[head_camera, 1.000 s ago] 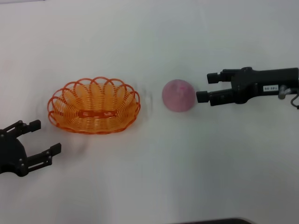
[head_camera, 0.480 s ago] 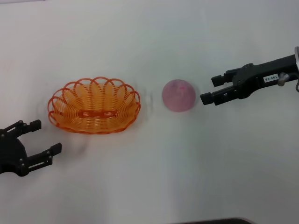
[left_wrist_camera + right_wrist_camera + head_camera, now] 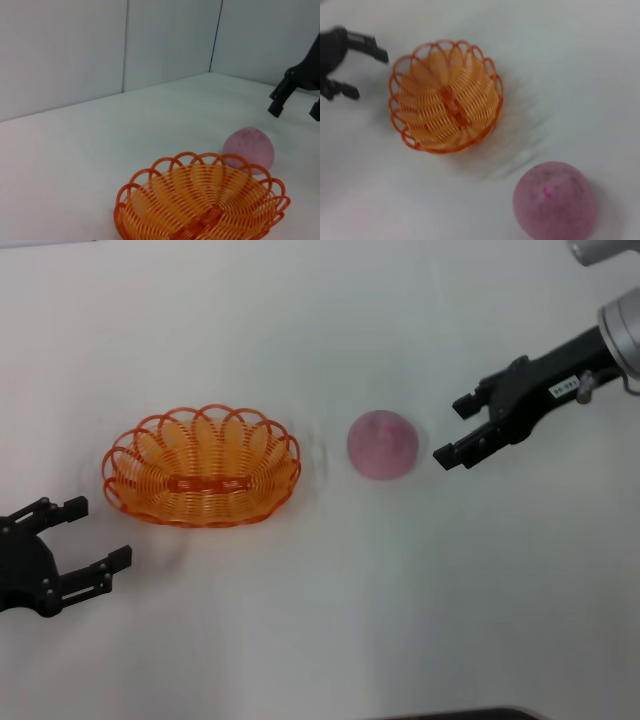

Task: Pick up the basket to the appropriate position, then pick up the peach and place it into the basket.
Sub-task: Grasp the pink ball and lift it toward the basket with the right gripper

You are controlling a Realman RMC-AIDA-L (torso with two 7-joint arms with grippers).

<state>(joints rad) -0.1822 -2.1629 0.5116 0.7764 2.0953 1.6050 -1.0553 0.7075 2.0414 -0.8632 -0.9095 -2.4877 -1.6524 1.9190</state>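
The orange wire basket [image 3: 201, 467] sits empty on the white table, left of centre; it also shows in the left wrist view [image 3: 202, 201] and the right wrist view [image 3: 446, 95]. The pink peach [image 3: 382, 444] rests on the table to the basket's right, also in the left wrist view [image 3: 249, 149] and the right wrist view [image 3: 555, 201]. My right gripper [image 3: 456, 430] is open and empty, just right of the peach and tilted, raised off the table. My left gripper [image 3: 98, 535] is open and empty at the lower left, short of the basket.
The white table [image 3: 320, 620] extends around both objects. A grey wall with a vertical seam [image 3: 215, 37] stands beyond the table's far edge in the left wrist view.
My right gripper has drawn back slightly from the peach and come down, its arm now angled up to the right. The basket, peach and left gripper have not moved.
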